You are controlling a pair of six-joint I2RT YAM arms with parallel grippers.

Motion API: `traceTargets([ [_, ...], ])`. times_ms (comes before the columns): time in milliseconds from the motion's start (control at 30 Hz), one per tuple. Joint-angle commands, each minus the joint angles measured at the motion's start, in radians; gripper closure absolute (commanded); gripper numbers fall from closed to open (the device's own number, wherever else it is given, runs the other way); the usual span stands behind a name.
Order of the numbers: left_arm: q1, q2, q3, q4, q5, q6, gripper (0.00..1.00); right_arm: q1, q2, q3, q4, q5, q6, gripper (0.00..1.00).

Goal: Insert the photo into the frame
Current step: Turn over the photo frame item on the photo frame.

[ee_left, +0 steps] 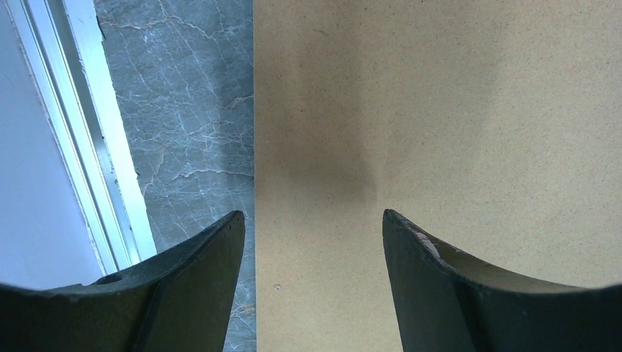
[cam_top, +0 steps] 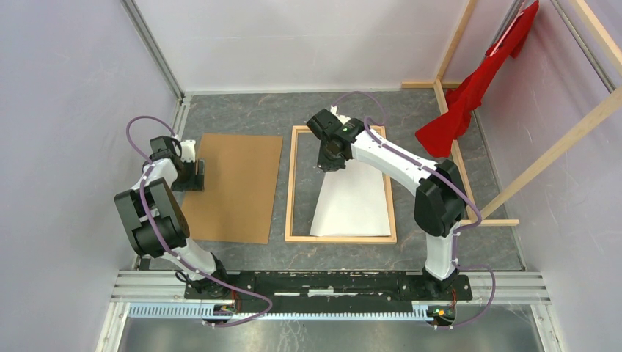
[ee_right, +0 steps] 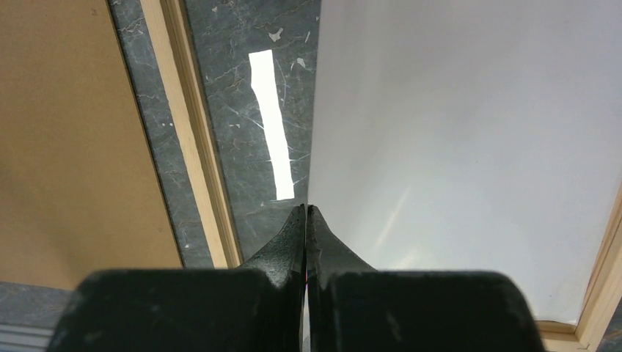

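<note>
The photo (cam_top: 352, 205) lies white back up inside the frame (cam_top: 290, 183), a thin light wood rectangle on the grey table. Its near edge sits along the frame's near rail and it lies a little askew, towards the right rail. My right gripper (cam_top: 328, 163) is shut on the photo's far left edge. In the right wrist view the jaws (ee_right: 306, 208) are pressed together on the thin sheet, with the white back (ee_right: 455, 132) to their right and the frame's left rail (ee_right: 192, 139) to their left. My left gripper (cam_top: 199, 174) is open and empty over the left edge of the brown backing board (cam_top: 235, 187).
The brown board (ee_left: 440, 110) lies flat left of the frame and fills most of the left wrist view, between the open fingers (ee_left: 314, 216). A red cloth (cam_top: 477, 88) hangs from a wooden rack (cam_top: 557, 143) at the back right. Walls close in the table on both sides.
</note>
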Motion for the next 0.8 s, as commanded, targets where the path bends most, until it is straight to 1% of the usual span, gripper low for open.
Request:
traceTargets([
  [0,-0.002,-0.033,-0.001,0.025,-0.003,0.007,0.24,-0.002,-0.011,-0.004,-0.017,0.014,-0.027,1.0],
  [267,-0.003,-0.034,0.001,0.021,0.001,0.007,0.23,-0.005,-0.038,-0.003,-0.042,0.091,0.012,1.0],
  [500,-0.003,-0.042,-0.002,0.017,0.001,0.016,0.22,-0.01,-0.038,-0.005,-0.041,0.121,0.032,1.0],
  [667,-0.002,-0.044,0.0,0.017,-0.005,0.02,0.22,-0.01,-0.034,-0.015,-0.024,0.108,0.012,1.0],
  [733,-0.002,-0.044,0.001,0.016,-0.004,0.02,0.22,-0.01,-0.032,-0.017,-0.019,0.102,-0.001,0.95],
  [767,-0.002,-0.043,0.003,0.017,-0.005,0.019,0.21,-0.01,-0.032,-0.016,-0.019,0.101,-0.007,0.89],
])
